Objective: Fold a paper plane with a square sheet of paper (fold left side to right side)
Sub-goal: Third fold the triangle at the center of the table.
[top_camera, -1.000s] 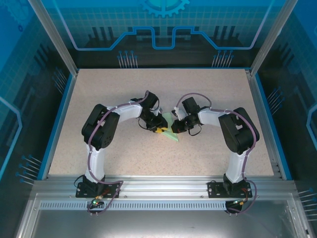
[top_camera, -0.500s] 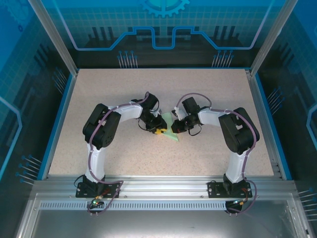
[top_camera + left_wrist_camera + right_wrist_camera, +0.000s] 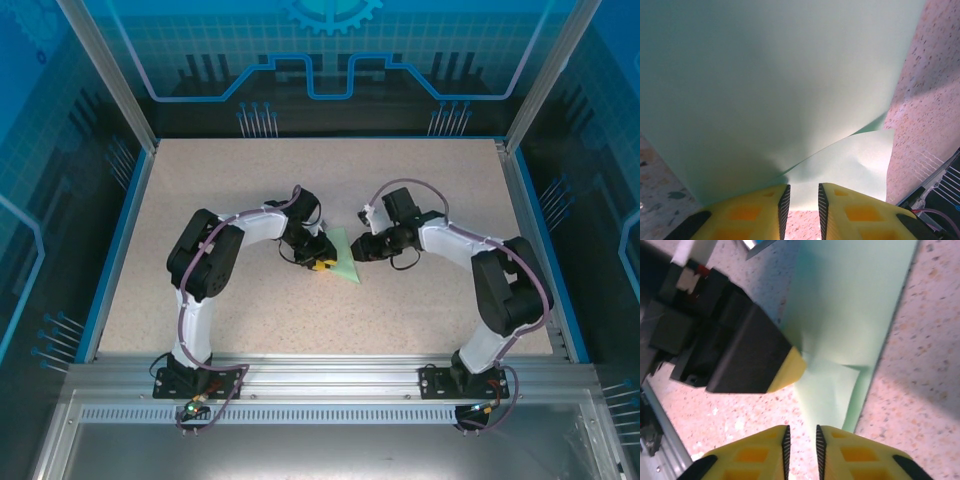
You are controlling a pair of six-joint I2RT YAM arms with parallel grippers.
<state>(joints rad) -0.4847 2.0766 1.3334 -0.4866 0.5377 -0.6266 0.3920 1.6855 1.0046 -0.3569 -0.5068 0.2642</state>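
**Q.** Reading outward from the arm bases, where is the work?

**A.** Reference point: the left claw [image 3: 320, 263]. Well nearer than it, the left arm base [image 3: 195, 378] and right arm base [image 3: 470, 378] stand at the bench's near edge. The sheet of paper [image 3: 343, 258] is pale mint-green and partly folded to a narrow wedge. It lies on the bench [image 3: 430, 190], touching the left claw on its right side. One end reaches nearer than the claw, the other farther.

**Q.** And the claws themselves?

**A.** Left claw: jaws parted by a narrow slit, tips set against the paper where one layer arches up off another. Nothing is seen clamped in the slit, and whether the tips pin the sheet cannot be told. Right claw [image 3: 366, 251]: just right of the left claw, across the paper and slightly farther out. Its jaws are also a slit apart and empty, with the tips raised above the bench by the paper's right edge.

**Q.** How should the sheet handle?

**A.** By appearance it is very light, thin and limp. It is likely to slide on the speckled bench and to keep any stray crease. The raised layer suggests it springs open unless pressed. The best hold is probably a free edge or corner of the loose layer, with the other claw pressing flat beside the crease.

**Q.** Farthest out?

**A.** Well beyond the left claw is the blue enclosure wall [image 3: 330, 60].
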